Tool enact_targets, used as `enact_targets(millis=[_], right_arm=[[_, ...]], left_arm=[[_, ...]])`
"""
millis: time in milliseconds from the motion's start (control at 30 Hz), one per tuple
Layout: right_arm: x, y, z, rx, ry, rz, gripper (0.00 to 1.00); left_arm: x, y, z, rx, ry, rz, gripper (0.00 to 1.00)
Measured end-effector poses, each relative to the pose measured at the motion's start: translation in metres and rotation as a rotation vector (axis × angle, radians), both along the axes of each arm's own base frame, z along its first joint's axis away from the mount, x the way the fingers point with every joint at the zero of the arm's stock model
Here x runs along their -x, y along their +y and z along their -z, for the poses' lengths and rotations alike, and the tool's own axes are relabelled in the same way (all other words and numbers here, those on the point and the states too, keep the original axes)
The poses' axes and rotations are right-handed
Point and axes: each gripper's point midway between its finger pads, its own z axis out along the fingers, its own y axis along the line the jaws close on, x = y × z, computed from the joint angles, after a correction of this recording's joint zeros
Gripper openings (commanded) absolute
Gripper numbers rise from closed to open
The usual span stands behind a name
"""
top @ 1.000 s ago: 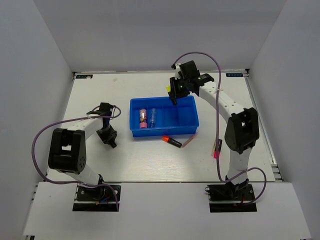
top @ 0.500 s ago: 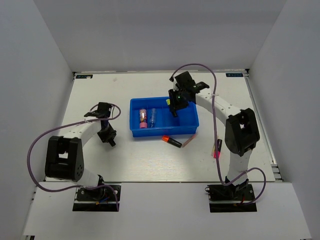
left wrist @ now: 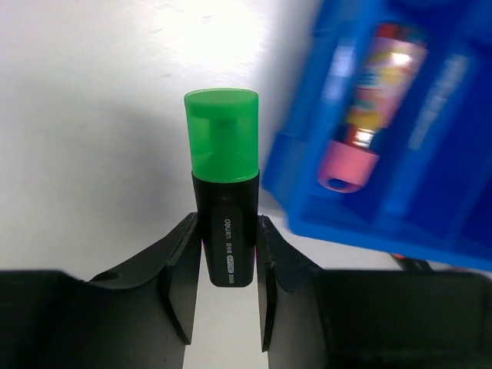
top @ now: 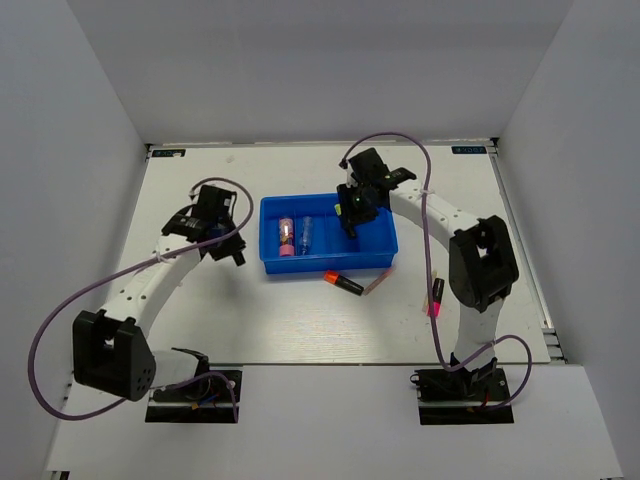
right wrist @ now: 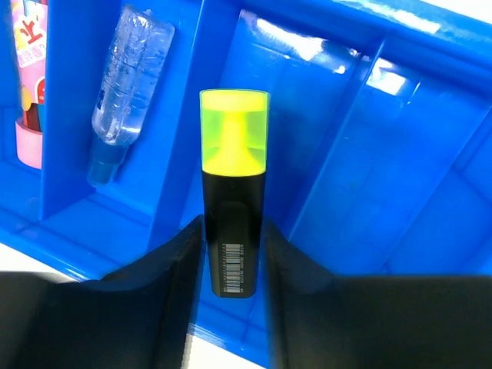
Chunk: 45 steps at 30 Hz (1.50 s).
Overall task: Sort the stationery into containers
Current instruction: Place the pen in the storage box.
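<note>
The table is carrying the blue tray, and both arms are now closing on it. The left arm is stretching out from its folded pose of a second ago, bringing its hand just beside the tray's left wall. The right hand is dropping from the tray's far rim into the tray. Judging by this, two drop-offs are coming at once.

The left hand is clamping the green marker over bare table, not yet above a compartment. The right hand is gripping the yellow marker over an empty middle compartment.

The pink tube and clear tube are lying in the two left compartments. An orange marker and a pink marker are waiting on the table.

White print on the green marker is looking like "deli"; the yellow one is showing a barcode. The pink tube's lettering is too blurred to read.
</note>
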Motion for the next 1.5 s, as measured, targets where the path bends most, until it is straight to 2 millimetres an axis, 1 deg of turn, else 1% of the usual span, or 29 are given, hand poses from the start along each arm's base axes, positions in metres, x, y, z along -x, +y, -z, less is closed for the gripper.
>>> enact_targets(millis=[133,167,267,333,367,400,467,533,567,600,633,667,700,767,800,833,900,967,1000,1033,1133,1167,1233,1300,1333,1367,1433,1467,1500], right_arm=[[0.002,0.001,0.001,-0.003,0.007,-0.011,0.65],[0.002,0.002,0.001,-0.004,0.008,-0.015,0.75],[0.004,0.003,0.000,-0.009,0.008,-0.035,0.78],[0.005,0.003,-0.004,-0.011,-0.004,-0.055,0.67],[0.006,0.002,-0.008,-0.012,-0.018,-0.069,0.44],[0.008,-0.002,-0.011,-0.009,-0.037,-0.088,0.01],[0.018,-0.014,-0.020,-0.009,-0.087,-0.106,0.00],[0.035,-0.038,-0.028,0.011,-0.165,-0.110,0.00],[0.042,-0.054,-0.034,0.024,-0.229,-0.102,0.10],[0.048,-0.066,-0.039,0.029,-0.288,-0.101,0.39],[0.057,-0.081,-0.043,0.044,-0.336,-0.095,0.74],[0.061,-0.092,-0.047,0.059,-0.375,-0.089,0.76],[0.064,-0.103,-0.052,0.086,-0.413,-0.091,0.66],[0.063,-0.113,-0.057,0.116,-0.453,-0.094,0.25],[0.063,-0.117,-0.057,0.127,-0.465,-0.091,0.12],[0.064,-0.121,-0.056,0.137,-0.470,-0.088,0.09],[0.070,-0.131,-0.050,0.151,-0.465,-0.060,0.18],[0.077,-0.142,-0.046,0.163,-0.449,-0.036,0.23],[0.079,-0.145,-0.046,0.163,-0.446,-0.026,0.23],[0.080,-0.146,-0.048,0.162,-0.446,-0.018,0.24],[0.080,-0.149,-0.051,0.153,-0.450,0.003,0.31],[0.080,-0.150,-0.051,0.151,-0.448,0.009,0.41],[0.081,-0.154,-0.047,0.154,-0.437,0.022,0.61],[0.084,-0.157,-0.040,0.158,-0.412,0.023,0.71],[0.086,-0.159,-0.036,0.164,-0.402,0.017,0.71],[0.088,-0.161,-0.032,0.172,-0.392,0.001,0.66],[0.092,-0.163,-0.027,0.183,-0.383,-0.047,0.35],[0.094,-0.163,-0.024,0.186,-0.378,-0.080,0.14],[0.097,-0.163,-0.022,0.188,-0.371,-0.114,0.00]], left_arm=[[-0.014,-0.051,-0.035,0.033,-0.084,0.145,0.00],[-0.018,-0.063,-0.043,0.040,-0.102,0.177,0.00],[-0.031,-0.101,-0.059,0.060,-0.142,0.262,0.00],[-0.042,-0.125,-0.062,0.066,-0.155,0.305,0.00],[-0.046,-0.137,-0.063,0.066,-0.154,0.325,0.00],[-0.053,-0.148,-0.063,0.069,-0.157,0.343,0.00],[-0.065,-0.172,-0.063,0.075,-0.159,0.379,0.00],[-0.077,-0.194,-0.062,0.089,-0.161,0.408,0.00],[-0.084,-0.206,-0.062,0.099,-0.164,0.422,0.00],[-0.092,-0.217,-0.060,0.110,-0.170,0.434,0.00],[-0.098,-0.228,-0.059,0.122,-0.174,0.445,0.00],[-0.103,-0.236,-0.055,0.129,-0.171,0.455,0.00],[-0.109,-0.245,-0.051,0.136,-0.173,0.463,0.00],[-0.117,-0.256,-0.040,0.143,-0.160,0.473,0.00],[-0.120,-0.260,-0.033,0.145,-0.153,0.474,0.02],[-0.123,-0.263,-0.026,0.146,-0.141,0.475,0.05],[-0.124,-0.267,-0.008,0.147,-0.107,0.479,0.13],[-0.123,-0.268,0.010,0.144,-0.070,0.479,0.24],[-0.122,-0.269,0.019,0.144,-0.051,0.480,0.32],[-0.121,-0.270,0.025,0.144,-0.038,0.480,0.47],[-0.115,-0.270,0.036,0.143,-0.008,0.488,0.68],[-0.114,-0.271,0.036,0.145,-0.005,0.492,0.76],[-0.113,-0.273,0.036,0.151,-0.006,0.501,0.81],[-0.113,-0.275,0.035,0.156,-0.010,0.506,0.81],[-0.112,-0.275,0.034,0.156,-0.011,0.509,0.79],[-0.111,-0.276,0.034,0.155,-0.012,0.513,0.60],[-0.108,-0.276,0.031,0.154,-0.017,0.518,0.23],[-0.105,-0.274,0.029,0.144,-0.022,0.527,0.00],[-0.100,-0.272,0.025,0.129,-0.029,0.529,0.00]])
